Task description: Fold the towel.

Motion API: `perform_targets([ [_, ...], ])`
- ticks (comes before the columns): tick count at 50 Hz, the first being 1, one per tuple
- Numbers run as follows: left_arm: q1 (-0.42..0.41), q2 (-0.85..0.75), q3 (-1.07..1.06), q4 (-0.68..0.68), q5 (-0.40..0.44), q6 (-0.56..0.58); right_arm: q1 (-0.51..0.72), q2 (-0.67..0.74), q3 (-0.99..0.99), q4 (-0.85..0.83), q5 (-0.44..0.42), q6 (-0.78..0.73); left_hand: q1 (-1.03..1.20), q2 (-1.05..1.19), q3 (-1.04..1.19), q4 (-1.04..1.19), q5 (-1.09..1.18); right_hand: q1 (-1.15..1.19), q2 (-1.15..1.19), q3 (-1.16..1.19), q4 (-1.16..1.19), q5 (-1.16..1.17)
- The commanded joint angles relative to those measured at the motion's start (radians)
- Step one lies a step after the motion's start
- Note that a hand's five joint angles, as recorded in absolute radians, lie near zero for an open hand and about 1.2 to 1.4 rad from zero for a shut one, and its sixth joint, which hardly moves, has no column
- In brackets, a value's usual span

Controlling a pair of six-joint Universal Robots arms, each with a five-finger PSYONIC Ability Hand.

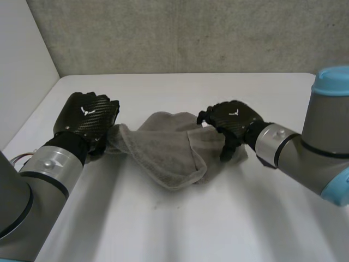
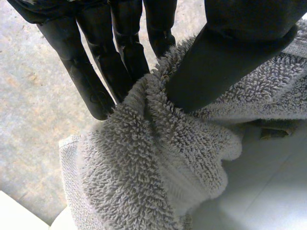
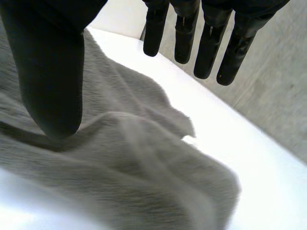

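Looking barely started: towel (image 1: 172, 158) lies bunched between the hands, left hand (image 1: 87, 117) pinching its edge, right hand (image 1: 232, 121) slack-fingered, gripping nothing.

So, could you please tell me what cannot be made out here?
Head view: the left hand hides the towel part it pinches; the right hand covers the towel's edge below it.
Right wrist view: whether its thumb touches the towel is unclear.

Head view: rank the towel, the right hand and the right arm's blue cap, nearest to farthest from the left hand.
1. towel, pinched in the left hand itself.
2. right hand, at the towel's opposite end, mid-table.
3. blue cap, farthest, at the view's right edge.
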Motion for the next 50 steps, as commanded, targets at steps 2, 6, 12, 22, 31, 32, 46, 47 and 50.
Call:
perform_targets([
  [2,0.013,0.011,-0.081,0.002,0.002,-0.003,-0.004,0.107,-0.136,0.004,-0.083,-0.364,0.243,0.182,0.186,0.180,0.211,0.073,0.063,0.080,0.092,0.094],
  [6,0.013,0.013,-0.132,0.002,0.002,-0.006,0.001,0.172,-0.215,0.013,-0.126,-0.375,0.243,0.182,0.186,0.180,0.211,0.103,0.093,0.109,0.122,0.124],
  [12,0.013,0.032,-0.224,0.005,0.005,-0.005,0.016,0.299,-0.350,0.041,-0.174,-0.383,0.243,0.182,0.186,0.180,0.211,0.165,0.154,0.171,0.183,0.185],
  [22,0.013,0.088,-0.310,0.013,0.005,-0.006,0.038,0.500,-0.526,0.053,-0.178,-0.392,0.243,0.182,0.186,0.180,0.211,0.176,0.166,0.183,0.195,0.197],
  [31,0.031,0.108,-0.339,0.017,0.007,-0.008,0.065,0.621,-0.632,0.076,-0.180,-0.436,0.243,0.182,0.186,0.180,0.211,0.351,0.341,0.358,0.370,0.372],
  [32,0.033,0.106,-0.339,0.017,0.007,-0.008,0.066,0.626,-0.644,0.076,-0.178,-0.438,0.243,0.182,0.186,0.180,0.211,0.478,0.467,0.484,0.496,0.498],
  [46,0.087,0.108,-0.296,0.017,0.008,-0.008,0.067,0.552,-0.671,0.066,-0.069,-0.430,0.243,0.182,0.186,0.180,0.211,1.015,1.005,1.021,1.034,1.036],
  [47,0.091,0.106,-0.287,0.017,0.008,-0.008,0.056,0.525,-0.664,0.058,-0.025,-0.424,0.243,0.182,0.186,0.180,0.211,1.015,1.005,1.021,1.034,1.036],
  [50,0.099,0.106,-0.279,0.019,0.008,-0.008,0.030,0.450,-0.625,0.055,0.070,-0.377,0.243,0.182,0.186,0.180,0.211,1.015,1.005,1.021,1.034,1.036],
])
